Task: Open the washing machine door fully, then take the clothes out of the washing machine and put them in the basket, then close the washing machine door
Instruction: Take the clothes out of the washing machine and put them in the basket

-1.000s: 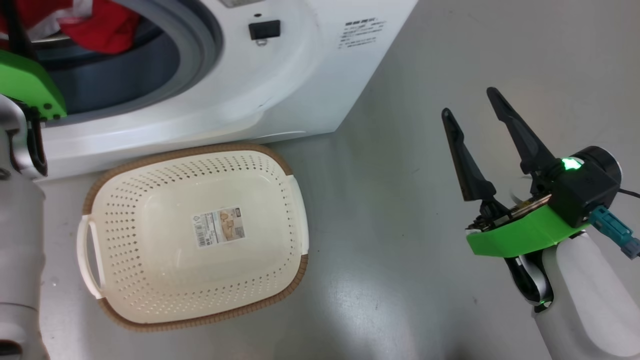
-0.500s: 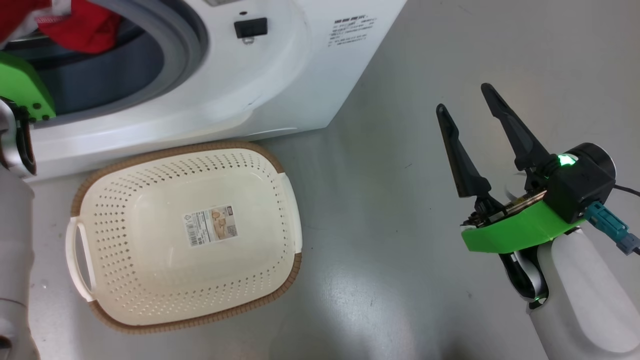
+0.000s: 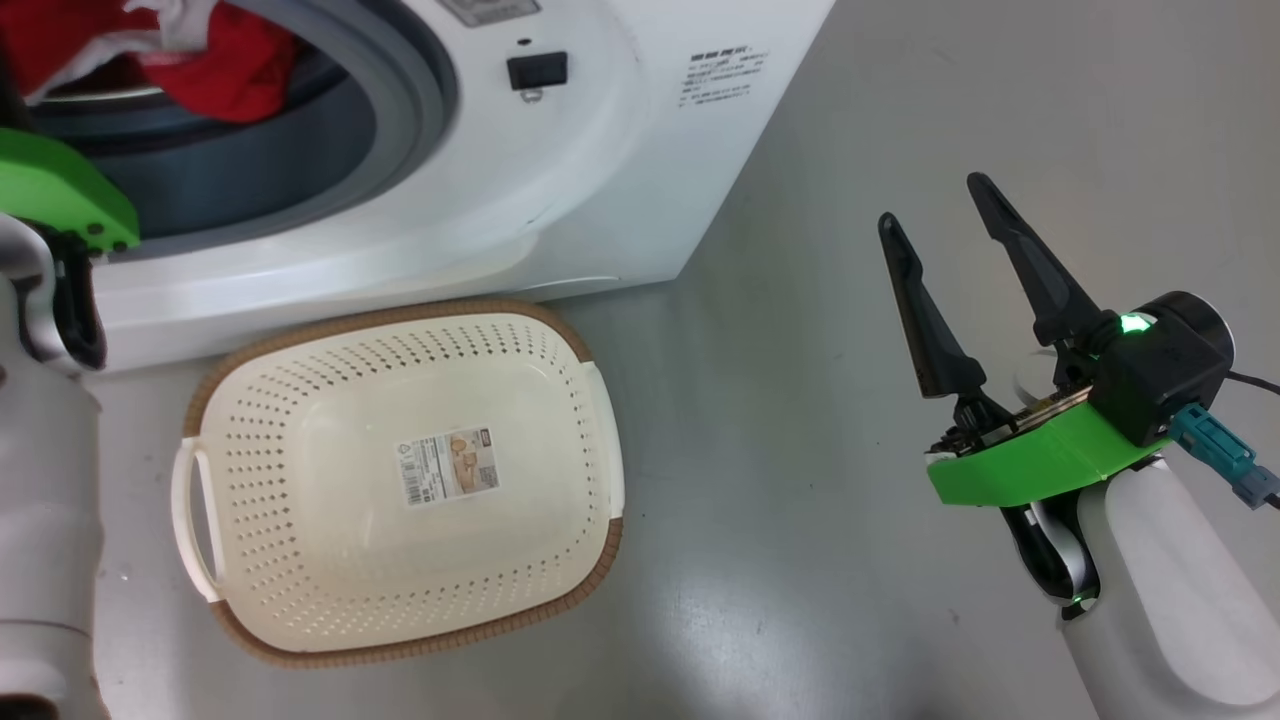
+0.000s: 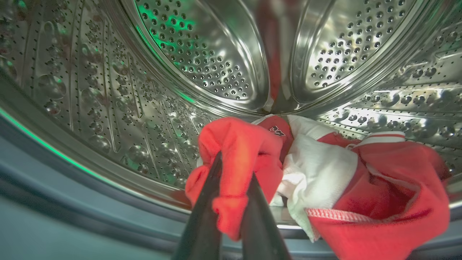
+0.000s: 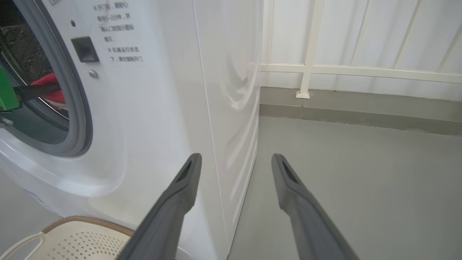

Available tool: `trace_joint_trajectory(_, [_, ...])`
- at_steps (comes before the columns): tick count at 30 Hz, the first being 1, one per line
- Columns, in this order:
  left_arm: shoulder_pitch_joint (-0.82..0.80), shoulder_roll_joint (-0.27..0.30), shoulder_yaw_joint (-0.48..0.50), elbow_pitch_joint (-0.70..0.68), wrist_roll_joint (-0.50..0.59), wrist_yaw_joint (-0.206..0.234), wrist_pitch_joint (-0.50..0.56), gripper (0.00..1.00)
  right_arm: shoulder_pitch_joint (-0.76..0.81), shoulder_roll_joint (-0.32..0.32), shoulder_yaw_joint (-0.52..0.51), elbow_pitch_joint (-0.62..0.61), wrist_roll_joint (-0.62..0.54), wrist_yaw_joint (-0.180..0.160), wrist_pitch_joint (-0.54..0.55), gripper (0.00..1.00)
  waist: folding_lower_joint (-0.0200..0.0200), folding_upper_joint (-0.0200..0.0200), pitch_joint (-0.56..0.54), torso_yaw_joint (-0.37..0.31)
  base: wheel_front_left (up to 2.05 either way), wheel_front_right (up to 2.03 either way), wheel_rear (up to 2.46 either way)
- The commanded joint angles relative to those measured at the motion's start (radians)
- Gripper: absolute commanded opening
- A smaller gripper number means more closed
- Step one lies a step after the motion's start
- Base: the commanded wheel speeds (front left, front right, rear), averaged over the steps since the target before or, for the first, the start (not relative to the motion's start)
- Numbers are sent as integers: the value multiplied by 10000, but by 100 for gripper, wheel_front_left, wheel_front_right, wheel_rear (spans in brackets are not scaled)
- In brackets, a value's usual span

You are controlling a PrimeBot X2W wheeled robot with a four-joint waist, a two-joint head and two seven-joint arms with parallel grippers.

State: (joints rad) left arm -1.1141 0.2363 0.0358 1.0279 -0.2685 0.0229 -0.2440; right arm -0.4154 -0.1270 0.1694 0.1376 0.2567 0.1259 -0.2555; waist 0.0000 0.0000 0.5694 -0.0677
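Newly closed, the left gripper clamps a bunched fold of the soft, light clothes; the right gripper stands spread.

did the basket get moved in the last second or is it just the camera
No. The basket lies just as close below the washing machine front as before, at the same angle. Both shifted together in the head view, so the camera moved.
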Motion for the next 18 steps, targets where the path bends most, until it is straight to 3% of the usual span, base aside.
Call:
trace_joint_trajectory(1, [303, 429, 259, -404, -138, -136, -128, 0, 220, -53, 124, -184, 86, 48, -63, 100, 0, 0, -157, 105, 0, 0, 0])
trace_joint_trajectory(5, [837, 379, 422, -1116, -282, -428, -169, 0, 314, -102, 126, -142, 84, 48, -63, 100, 0, 0, -433, 196, 0, 0, 0])
trace_joint_trajectory(18, [3509, -209, 1165, -4651, 21, -454, -176, 0, 744, -210, 150, 7, 89, 48, -63, 100, 0, 0, -1520, 394, 0, 0, 0])
